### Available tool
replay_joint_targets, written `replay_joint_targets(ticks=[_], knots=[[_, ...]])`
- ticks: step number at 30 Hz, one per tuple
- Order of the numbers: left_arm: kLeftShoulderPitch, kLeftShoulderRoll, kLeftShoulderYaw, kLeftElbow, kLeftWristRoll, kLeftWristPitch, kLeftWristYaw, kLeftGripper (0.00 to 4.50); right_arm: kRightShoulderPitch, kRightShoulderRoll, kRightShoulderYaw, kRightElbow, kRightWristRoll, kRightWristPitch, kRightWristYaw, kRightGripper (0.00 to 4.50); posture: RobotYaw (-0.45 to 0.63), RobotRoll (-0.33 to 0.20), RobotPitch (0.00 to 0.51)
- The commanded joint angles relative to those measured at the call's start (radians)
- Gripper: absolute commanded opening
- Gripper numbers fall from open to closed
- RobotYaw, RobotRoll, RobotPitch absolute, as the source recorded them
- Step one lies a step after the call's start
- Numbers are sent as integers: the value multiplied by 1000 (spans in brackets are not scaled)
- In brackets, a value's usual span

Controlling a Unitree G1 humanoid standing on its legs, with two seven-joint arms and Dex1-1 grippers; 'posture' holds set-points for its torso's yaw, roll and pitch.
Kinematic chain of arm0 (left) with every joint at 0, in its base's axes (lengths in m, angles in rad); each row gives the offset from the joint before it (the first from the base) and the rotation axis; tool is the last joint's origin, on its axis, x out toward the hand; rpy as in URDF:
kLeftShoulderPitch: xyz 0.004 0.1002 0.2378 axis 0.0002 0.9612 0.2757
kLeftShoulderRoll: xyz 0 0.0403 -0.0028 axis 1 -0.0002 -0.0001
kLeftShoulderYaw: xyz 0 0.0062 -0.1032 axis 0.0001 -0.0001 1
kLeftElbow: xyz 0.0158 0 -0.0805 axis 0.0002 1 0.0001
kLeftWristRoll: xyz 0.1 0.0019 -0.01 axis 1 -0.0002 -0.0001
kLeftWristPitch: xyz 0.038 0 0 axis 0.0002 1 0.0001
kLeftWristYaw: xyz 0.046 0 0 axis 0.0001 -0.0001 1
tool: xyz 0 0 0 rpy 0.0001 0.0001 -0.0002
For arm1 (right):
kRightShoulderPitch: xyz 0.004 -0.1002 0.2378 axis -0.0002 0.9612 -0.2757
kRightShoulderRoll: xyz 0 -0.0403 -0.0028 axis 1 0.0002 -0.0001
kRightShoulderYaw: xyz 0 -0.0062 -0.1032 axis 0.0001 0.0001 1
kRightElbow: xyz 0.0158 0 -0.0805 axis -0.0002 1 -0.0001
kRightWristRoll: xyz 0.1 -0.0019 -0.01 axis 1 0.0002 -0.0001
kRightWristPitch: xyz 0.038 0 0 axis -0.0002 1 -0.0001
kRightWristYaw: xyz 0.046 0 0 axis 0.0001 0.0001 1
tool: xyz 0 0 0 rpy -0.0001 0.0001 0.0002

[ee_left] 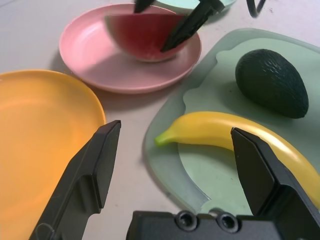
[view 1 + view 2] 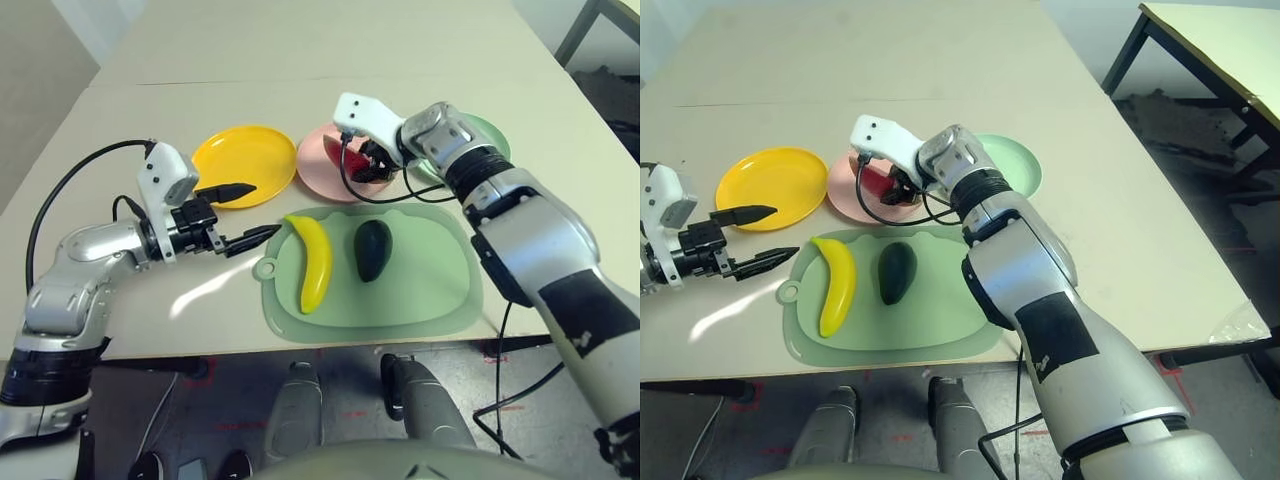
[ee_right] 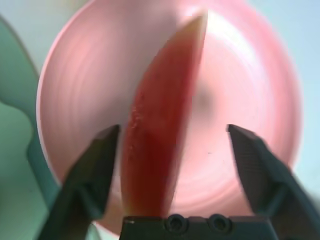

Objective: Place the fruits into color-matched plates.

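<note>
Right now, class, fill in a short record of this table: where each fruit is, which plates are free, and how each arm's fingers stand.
watermelon wedge: lying in the pink plate
banana: on the pale green mat, beside the avocado
yellow plate: empty
mint green plate: partly hidden by the right arm, no fruit visible
right gripper: fingers open either side of the wedge
left gripper: fingers open, near the yellow plate and banana
</note>
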Motion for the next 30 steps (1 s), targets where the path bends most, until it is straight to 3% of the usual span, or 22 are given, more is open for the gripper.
replay_joint_targets(ticks=[1,4,9,13,17,20,30], knots=[[-14,-2,-22,24,18,-17,-22,4500,-46,-24,-12,-6,-28,-44,33,4472,31,0,220],[-40,-6,-35,55,25,-34,-41,4500,-79,-48,-26,-23,-22,-55,100,4472,16,0,212],[-70,-5,-57,95,39,-66,-84,4500,-75,-144,16,-175,-33,-200,375,4472,4,0,204],[-65,2,-50,94,-18,-82,-196,4500,74,-273,56,-515,23,-298,648,4472,-9,0,196],[-90,2,-50,110,-49,-124,-302,4500,206,-475,182,-819,103,-570,696,4472,-15,0,192],[-93,13,-62,115,-42,-157,-364,4500,232,-558,257,-938,169,-661,696,4472,-23,0,191],[-59,40,-75,84,-35,-165,-433,4500,206,-476,230,-924,115,-779,670,4472,-11,0,189]])
